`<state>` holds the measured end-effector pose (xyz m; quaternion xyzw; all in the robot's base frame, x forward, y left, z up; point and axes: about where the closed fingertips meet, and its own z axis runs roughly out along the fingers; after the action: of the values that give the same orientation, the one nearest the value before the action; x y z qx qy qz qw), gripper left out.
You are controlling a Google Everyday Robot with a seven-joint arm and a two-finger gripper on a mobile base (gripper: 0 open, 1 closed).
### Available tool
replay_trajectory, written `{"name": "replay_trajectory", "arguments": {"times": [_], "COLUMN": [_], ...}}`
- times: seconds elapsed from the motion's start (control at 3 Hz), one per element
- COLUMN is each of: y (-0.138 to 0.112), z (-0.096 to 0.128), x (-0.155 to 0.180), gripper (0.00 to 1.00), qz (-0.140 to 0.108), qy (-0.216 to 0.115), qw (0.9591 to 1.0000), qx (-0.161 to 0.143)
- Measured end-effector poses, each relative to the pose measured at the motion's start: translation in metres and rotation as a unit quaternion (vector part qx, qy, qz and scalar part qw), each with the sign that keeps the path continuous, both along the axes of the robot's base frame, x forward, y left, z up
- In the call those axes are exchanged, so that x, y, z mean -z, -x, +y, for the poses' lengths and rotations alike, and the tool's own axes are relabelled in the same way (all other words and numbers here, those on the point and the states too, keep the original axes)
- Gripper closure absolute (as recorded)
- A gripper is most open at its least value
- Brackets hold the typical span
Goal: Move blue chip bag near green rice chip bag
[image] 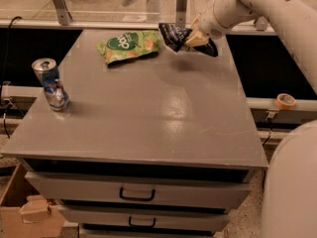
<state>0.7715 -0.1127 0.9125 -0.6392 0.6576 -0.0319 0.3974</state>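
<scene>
The green rice chip bag lies flat at the far left-centre of the grey table. The blue chip bag, dark navy and crinkled, hangs in the air just right of it, a little above the far edge of the table. My gripper is opening around the blue chip bag at its middle, with the white arm reaching in from the upper right.
A dented blue-and-silver drink can stands near the table's left edge. Drawers sit under the front edge. A cardboard box is on the floor at lower left. A tape roll rests on the right ledge.
</scene>
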Motion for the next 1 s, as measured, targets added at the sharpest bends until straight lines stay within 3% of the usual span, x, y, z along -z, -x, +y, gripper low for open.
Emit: {"name": "replay_trajectory", "arguments": {"times": [0.33, 0.67, 1.0], "y": [-0.003, 0.0, 0.009], "z": [0.004, 0.014, 0.023], "x": [0.011, 0.016, 0.009], "gripper": [0.12, 0.0, 0.0], "qz": [0.012, 0.025, 0.032], "qy": [-0.003, -0.01, -0.032], "qw": [0.9999, 0.9996, 0.999], "qx": [0.007, 0.007, 0.006]}}
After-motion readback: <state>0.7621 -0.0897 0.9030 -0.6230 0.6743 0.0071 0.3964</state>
